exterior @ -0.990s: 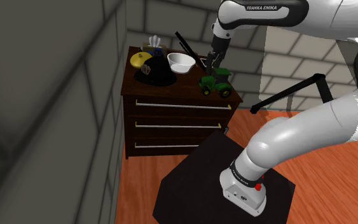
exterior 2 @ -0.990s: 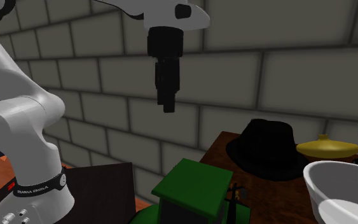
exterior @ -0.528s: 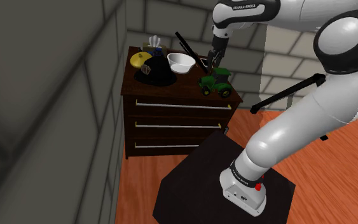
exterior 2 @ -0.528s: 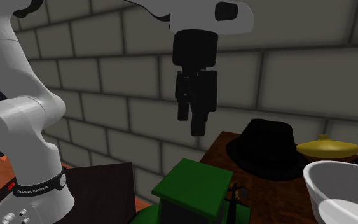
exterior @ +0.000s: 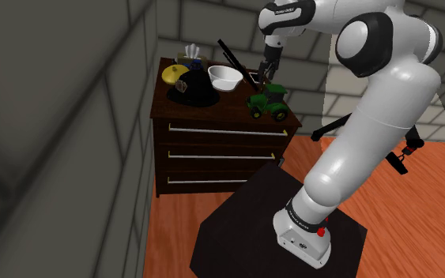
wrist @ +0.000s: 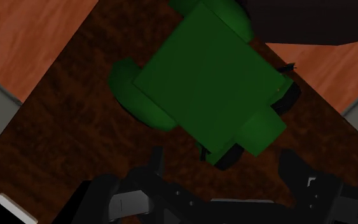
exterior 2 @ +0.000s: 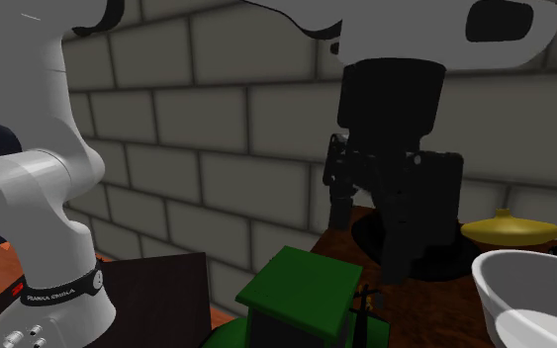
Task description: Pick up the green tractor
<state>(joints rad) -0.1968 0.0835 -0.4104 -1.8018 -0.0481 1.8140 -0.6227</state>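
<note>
The fingers are held apart above the tractor, which is not touched. The tractor is seen standing on the dresser, near its front corner and skewed to the line between the fingers. If the descent is made unturned, the tractor may be struck rather than straddled, and could be rolled or pushed off the edge. The bowl nearby might be brushed.
</note>
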